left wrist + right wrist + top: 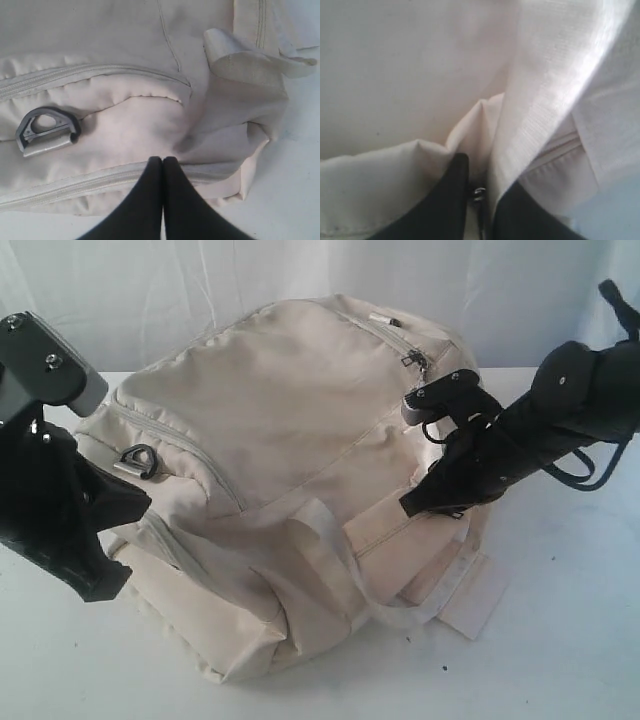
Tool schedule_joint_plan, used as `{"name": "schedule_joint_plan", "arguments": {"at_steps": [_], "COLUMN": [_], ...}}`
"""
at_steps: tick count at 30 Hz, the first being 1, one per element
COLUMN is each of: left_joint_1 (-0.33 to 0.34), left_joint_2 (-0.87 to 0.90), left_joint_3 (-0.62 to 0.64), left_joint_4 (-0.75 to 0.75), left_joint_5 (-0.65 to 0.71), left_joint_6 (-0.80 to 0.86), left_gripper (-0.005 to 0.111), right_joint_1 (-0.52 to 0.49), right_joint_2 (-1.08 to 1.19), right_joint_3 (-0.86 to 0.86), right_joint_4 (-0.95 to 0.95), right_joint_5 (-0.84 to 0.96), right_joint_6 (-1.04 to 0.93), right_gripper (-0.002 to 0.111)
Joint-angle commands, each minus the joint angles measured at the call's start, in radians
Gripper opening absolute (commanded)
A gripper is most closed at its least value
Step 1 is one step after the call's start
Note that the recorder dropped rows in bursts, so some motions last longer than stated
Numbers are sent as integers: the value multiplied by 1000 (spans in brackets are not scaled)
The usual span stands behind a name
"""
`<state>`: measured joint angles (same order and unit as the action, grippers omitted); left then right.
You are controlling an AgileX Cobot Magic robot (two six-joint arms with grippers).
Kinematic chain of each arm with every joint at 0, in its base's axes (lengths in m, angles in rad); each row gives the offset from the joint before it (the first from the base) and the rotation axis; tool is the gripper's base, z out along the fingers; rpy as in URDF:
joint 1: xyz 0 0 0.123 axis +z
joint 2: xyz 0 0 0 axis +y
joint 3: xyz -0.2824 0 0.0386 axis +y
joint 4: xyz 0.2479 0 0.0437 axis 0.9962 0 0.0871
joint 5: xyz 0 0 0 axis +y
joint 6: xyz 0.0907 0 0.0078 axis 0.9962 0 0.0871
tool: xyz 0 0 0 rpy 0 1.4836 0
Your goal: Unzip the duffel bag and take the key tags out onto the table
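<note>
The cream duffel bag [260, 420] lies zipped on the white table [560, 640]. The key tags are out of view. My left gripper [143, 504] is shut and empty, its tips [162, 159] resting at a closed zipper seam [75, 182] on the bag's left end, below the metal D-ring [47, 127]. My right gripper [407, 508] is pushed into a fold at the bag's front right, beside a strap handle [545, 100]. Its jaws [482, 174] stand close together around a small metal zipper pull [479, 194]. The strap fabric covers one fingertip.
Another dark zipper pull [415, 360] sits on the bag's top right. Wide strap handles [320, 540] drape over the front, one end lying on the table [475, 600]. A white curtain [150, 290] hangs behind. Bare tabletop shows in the left wrist view [295, 190].
</note>
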<state>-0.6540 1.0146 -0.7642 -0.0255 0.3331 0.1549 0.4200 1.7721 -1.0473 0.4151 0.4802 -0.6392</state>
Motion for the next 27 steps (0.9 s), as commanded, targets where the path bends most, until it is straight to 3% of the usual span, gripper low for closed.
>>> {"name": "schedule_joint_plan", "arguments": {"at_steps": [1,11,19,27], "left_joint_1": [-22,-34,-34,-34], "left_joint_2": [-7,-118,-118,-118], "left_joint_3": [-6,-6,-6,-6], "left_joint_4": [-11,-11,-11,-11], "left_joint_5": [10,19,19,30], "left_joint_6": [7,10,10,10], "left_gripper": [0,0,0,0], "right_joint_1": [3,3,3,3], "right_joint_2": [-49,-292,-495,-588], "right_joint_3": [9,73,152,152], "right_joint_4": [-36,-354,-511,-589], "right_joint_5": [231,612,737,741], "right_joint_6": [81,355,469,512], "right_gripper": [0,0,0,0]}}
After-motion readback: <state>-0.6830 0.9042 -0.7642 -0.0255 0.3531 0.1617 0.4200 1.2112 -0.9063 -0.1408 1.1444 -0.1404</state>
